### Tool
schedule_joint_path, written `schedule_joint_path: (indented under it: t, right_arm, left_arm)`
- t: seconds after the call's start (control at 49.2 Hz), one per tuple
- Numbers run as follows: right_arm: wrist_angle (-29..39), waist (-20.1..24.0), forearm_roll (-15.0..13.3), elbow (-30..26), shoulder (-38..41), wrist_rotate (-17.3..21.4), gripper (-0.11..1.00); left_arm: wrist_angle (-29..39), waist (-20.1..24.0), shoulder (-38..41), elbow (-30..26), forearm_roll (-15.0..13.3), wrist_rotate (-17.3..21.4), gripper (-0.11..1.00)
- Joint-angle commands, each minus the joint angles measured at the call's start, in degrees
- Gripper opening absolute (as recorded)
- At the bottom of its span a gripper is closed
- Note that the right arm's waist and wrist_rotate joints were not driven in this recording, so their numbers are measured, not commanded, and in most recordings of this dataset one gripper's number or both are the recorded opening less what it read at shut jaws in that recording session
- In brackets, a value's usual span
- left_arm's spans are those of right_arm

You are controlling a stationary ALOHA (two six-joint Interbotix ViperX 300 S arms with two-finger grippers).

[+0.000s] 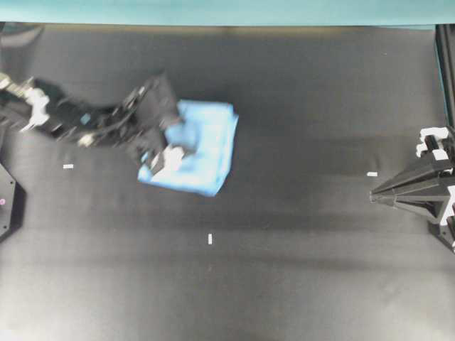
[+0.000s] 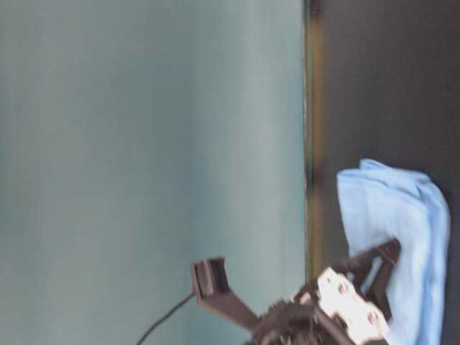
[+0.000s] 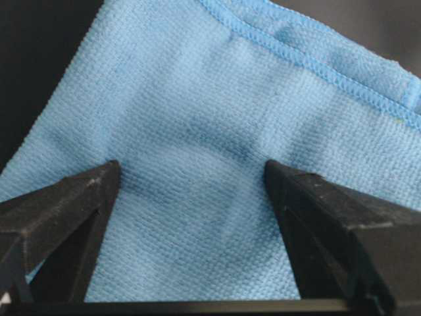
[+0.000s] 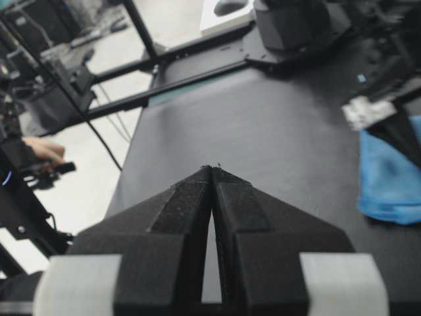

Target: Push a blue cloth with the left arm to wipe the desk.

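The blue cloth (image 1: 202, 153) lies folded on the black desk (image 1: 298, 284), left of centre and towards the back. My left gripper (image 1: 176, 135) is open, and its fingertips rest on the cloth's left part. In the left wrist view the two black fingers (image 3: 66, 204) stand wide apart with the cloth (image 3: 217, 118) filling the space between them, the gripper (image 3: 192, 168) not closed. The table-level view shows the cloth (image 2: 402, 215) under the gripper's fingers (image 2: 384, 259). My right gripper (image 1: 372, 197) is shut and empty at the desk's right edge; it also shows in the right wrist view (image 4: 212, 168).
A teal strip (image 1: 227, 11) runs along the desk's back edge. Small white tape marks lie at the left (image 1: 68, 166), the middle (image 1: 210, 239) and the right (image 1: 372, 173). A black frame post (image 1: 444, 71) stands at the back right.
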Motion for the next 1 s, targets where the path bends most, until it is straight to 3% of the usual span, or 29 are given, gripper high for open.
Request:
schedule_joint_path:
  t: [0.0, 0.772, 0.975]
  right_arm:
    - [-0.4, 0.0, 0.1, -0.4, 0.3, 0.0, 0.0]
    - [-0.5, -0.1, 0.6, -0.1, 0.3, 0.0, 0.0]
    - [-0.7, 0.0, 0.6, -0.1, 0.4, 0.0, 0.0]
  left_arm:
    - [0.1, -2.9, -2.0, 2.5, 0.1, -0.2, 0.87]
    - [0.4, -31.0, -8.9, 12.5, 0.2, -0.4, 0.87]
    - [0.4, -39.7, -8.8, 13.3, 0.2, -4.8, 0.86]
